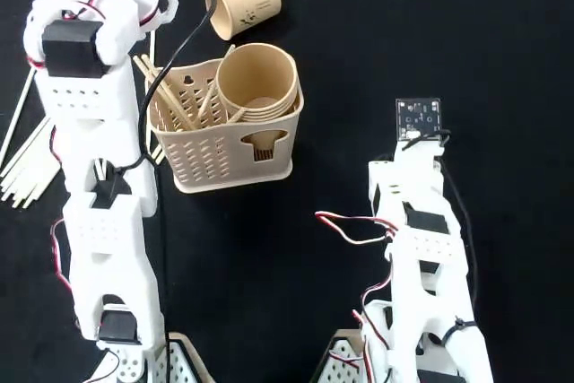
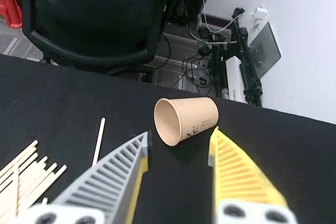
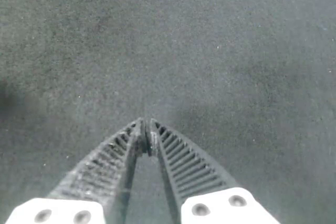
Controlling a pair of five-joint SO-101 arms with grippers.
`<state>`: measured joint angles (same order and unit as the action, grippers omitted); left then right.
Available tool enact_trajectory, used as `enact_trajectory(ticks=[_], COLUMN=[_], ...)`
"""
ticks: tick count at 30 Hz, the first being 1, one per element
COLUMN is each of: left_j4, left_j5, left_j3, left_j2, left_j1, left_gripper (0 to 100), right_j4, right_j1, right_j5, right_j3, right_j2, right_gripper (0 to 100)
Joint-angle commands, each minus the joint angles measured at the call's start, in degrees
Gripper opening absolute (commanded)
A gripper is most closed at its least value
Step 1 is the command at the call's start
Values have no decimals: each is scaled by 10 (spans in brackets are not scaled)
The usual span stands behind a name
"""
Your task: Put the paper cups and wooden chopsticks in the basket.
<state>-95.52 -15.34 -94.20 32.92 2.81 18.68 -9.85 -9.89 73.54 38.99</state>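
A paper cup lies on its side on the black table behind the basket; the same paper cup lies just past my left gripper, which is open with nothing between its fingers. The beige basket holds a stack of paper cups and several wooden chopsticks. More loose chopsticks lie at the table's left edge, and loose chopsticks show beside the left gripper. My right gripper is shut and empty above bare black cloth.
The left arm stands along the left side of the basket. The right arm rests at the right front. An office chair and cables lie beyond the table's far edge.
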Motion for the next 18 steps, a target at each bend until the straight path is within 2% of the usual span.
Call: enact_trajectory(ticks=[1,5,10,14,18], left_j4=[-40,-54,-52,-24,28], left_j5=[0,56,138,238,357], left_j3=[-10,15,131,260,363], left_j2=[-95,-152,-160,-133,-86], left_j1=[28,102,231,300,332], left_gripper=[197,198,199,199,199], right_j4=[-11,-11,-11,-11,-11], right_j1=[6,6,6,6,6], right_j5=[-5,-5,-5,-5,-5], right_j3=[-6,-6,-6,-6,-6], right_j2=[17,17,17,17,17], right_gripper=[12,12,12,12,12])
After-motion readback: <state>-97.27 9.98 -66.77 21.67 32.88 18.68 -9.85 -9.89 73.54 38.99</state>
